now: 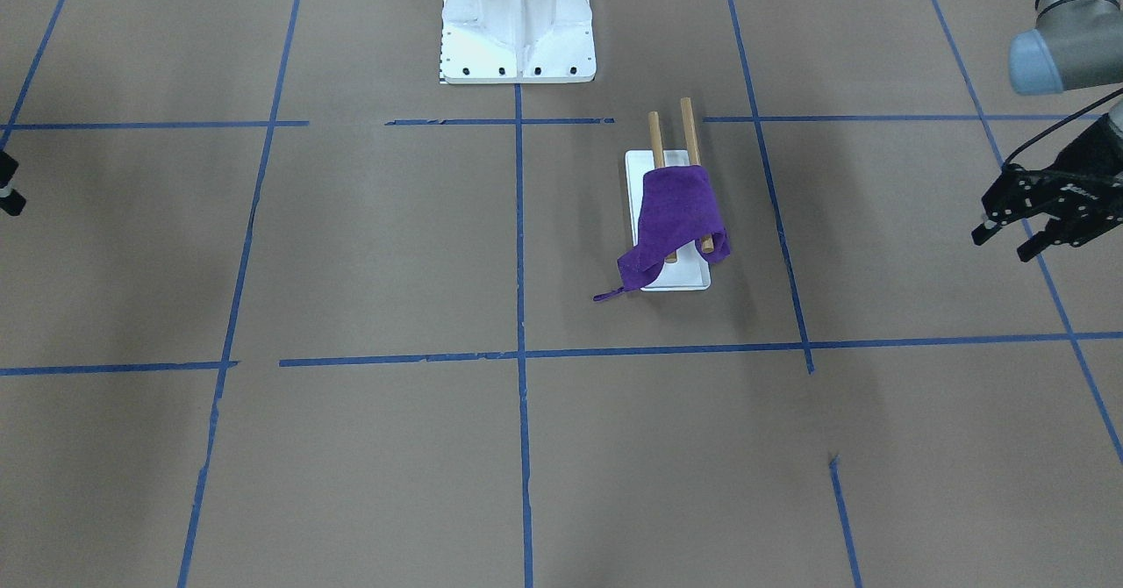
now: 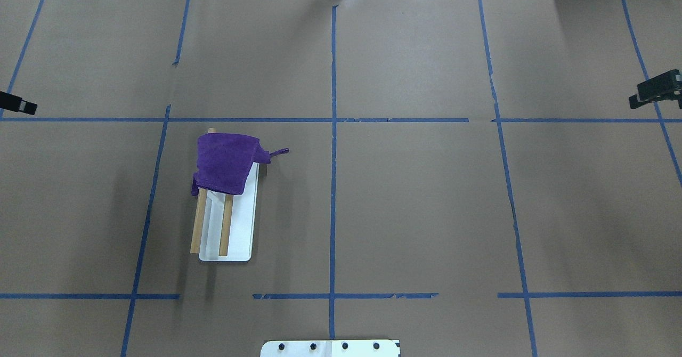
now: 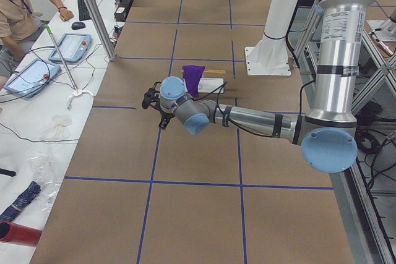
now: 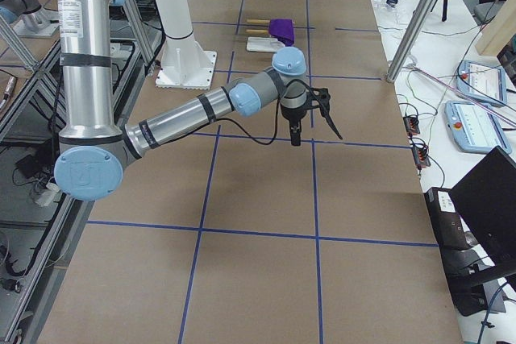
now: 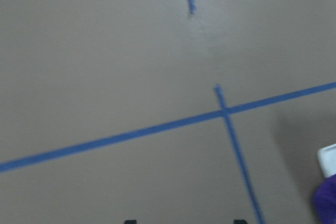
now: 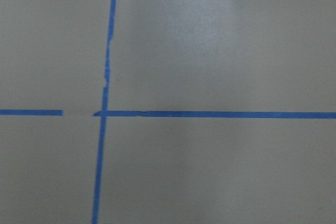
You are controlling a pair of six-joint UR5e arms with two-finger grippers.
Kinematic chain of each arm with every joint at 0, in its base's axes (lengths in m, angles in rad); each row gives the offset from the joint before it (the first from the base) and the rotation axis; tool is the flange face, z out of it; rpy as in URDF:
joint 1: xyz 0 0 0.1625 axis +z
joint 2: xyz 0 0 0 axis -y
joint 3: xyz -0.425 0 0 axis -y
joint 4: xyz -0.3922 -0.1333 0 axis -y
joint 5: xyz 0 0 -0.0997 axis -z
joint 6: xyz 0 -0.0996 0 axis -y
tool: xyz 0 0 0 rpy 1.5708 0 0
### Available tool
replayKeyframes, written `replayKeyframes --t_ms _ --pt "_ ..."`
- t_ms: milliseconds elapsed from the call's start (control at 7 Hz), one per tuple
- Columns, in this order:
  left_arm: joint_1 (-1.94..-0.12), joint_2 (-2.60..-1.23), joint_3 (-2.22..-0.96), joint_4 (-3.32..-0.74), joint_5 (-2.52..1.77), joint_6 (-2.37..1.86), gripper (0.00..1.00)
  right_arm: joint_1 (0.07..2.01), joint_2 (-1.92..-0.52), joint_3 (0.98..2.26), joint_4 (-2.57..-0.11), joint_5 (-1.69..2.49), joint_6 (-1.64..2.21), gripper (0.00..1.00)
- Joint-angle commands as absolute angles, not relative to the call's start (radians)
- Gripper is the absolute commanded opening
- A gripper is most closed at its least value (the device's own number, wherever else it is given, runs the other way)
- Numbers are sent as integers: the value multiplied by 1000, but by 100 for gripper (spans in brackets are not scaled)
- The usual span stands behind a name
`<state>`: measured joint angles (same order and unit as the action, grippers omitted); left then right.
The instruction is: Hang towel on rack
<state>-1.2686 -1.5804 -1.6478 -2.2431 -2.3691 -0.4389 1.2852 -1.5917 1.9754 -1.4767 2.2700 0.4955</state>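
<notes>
Though printed in white on the black two-finger left gripper (image 1: 1003, 246), too small to read; same for the label on each silver arm. From the front-facing camera: that gripper's fingers spread apart, holding nothing, above the brown paper-covered table (image 1: 351, 448) and well apart from the cloth. Barely enters the overhead view, as a dark tip at the left edge.

Next along, the small deep-purple soft towel (image 2: 226, 160): lies draped over the end, away from the robot, of the rack (image 2: 242, 240) of two light-brown wooden rods on a flat white base, covering both rods there and leaving the nearer half bare. Thin purple loop (image 2: 278, 152) trailing off one corner beside the base. Only in the front view: a folded edge sagging below the rod tips.

At bottom centre, the large white metal pedestal (image 2: 330, 349) with bolt holes.

At the right edge, the black right gripper (image 4: 316, 136), well apart from the towel; fingers spread and empty in the right side view.

Wrist cameras: paper and blue tape lines (image 6: 210, 114), plus a purple-and-white corner in the left one.
</notes>
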Motion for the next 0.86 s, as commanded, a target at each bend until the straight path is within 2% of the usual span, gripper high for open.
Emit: replayKeyframes --t_ms 0,143,286,429,571,714 --pt "-1383 -1546 -1647 -2168 -2375 -257 69 1444 -1632 1921 -1627 2292 161 100" --pt "-1452 -1548 -1647 -2058 -2373 -112 70 1498 -1626 1881 -1707 2289 -15 100" --pt "-1507 -1558 -1667 -1916 -2365 -33 80 1529 -1628 1849 -1713 2290 -85 100" --pt "-1514 -1560 -1704 -1820 -2364 -28 95 1535 -1632 1848 -1713 2290 -87 100" --pt "-1519 -1560 -1724 -1800 -2364 -28 100 1537 -1632 1850 -1715 2292 -87 100" --pt "-1520 -1552 -1739 -1795 -2362 -29 100 1537 -1638 1853 -1713 2295 -72 100"
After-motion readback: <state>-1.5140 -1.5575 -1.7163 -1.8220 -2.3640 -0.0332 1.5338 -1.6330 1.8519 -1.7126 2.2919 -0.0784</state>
